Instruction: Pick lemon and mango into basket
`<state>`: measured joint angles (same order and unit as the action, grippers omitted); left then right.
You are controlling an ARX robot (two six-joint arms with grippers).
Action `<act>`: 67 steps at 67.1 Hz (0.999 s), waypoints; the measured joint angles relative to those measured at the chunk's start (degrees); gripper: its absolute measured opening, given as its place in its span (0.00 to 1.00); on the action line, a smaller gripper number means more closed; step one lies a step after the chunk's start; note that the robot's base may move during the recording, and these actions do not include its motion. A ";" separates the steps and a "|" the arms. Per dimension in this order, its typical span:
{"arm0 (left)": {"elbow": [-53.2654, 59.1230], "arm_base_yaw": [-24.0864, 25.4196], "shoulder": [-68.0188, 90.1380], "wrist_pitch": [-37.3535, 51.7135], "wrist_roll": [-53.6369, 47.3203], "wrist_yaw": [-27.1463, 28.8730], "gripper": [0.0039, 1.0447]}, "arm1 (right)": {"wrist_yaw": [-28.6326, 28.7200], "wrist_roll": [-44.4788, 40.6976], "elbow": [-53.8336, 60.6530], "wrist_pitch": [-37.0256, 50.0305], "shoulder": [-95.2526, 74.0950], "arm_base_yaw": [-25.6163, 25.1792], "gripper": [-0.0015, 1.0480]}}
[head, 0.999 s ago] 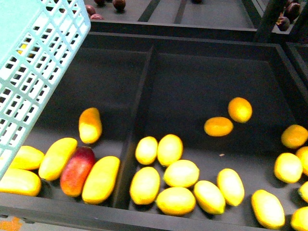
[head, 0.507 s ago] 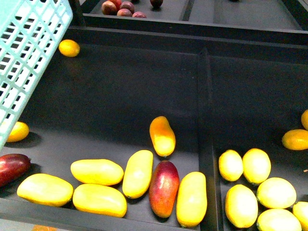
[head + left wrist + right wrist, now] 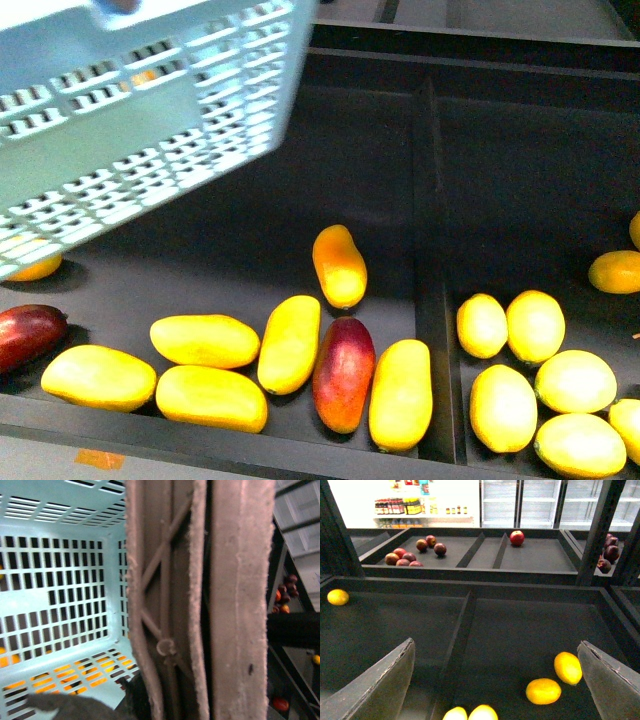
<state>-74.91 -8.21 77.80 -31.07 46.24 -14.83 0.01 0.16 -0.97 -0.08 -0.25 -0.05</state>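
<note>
**Right gripper spread wide above the fruit bins**

The gripper (image 3: 496, 645) hangs with its 2 grey fingers (image 3: 380, 685) far apart and nothing between them. Beneath it is a dark bin (image 3: 520, 625) split by a divider (image 3: 459, 630). In one compartment, 2 orange fruits (image 3: 567, 667) lie just beside each other, and 2 lemons (image 3: 482, 713) show at the near edge. A lone yellow fruit (image 3: 338, 596) sits well apart in the other compartment. Behind, a raised tray (image 3: 470, 572) holds a cluster of dark red fruits (image 3: 409, 556) and 1 red apple (image 3: 517, 538). Glass-door fridges (image 3: 520, 502) stand beyond.
</note>
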 joint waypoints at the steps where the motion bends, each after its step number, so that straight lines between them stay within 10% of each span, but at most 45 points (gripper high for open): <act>1: -0.13 -1.22 0.35 -0.09 0.04 0.11 0.13 | 0.00 0.00 0.00 0.00 0.00 0.00 0.92; 34: 2.29 -19.96 2.45 -0.70 -3.23 3.43 0.13 | -0.02 0.00 0.00 0.00 0.00 0.00 0.92; 67: 3.50 -21.00 2.43 -0.83 -3.61 3.37 0.13 | -4.94 2.40 -1.49 -4.17 -2.05 1.25 0.92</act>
<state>-71.42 -29.21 80.23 -31.90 42.63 -11.46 -4.93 2.57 -2.46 -4.25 -2.31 1.19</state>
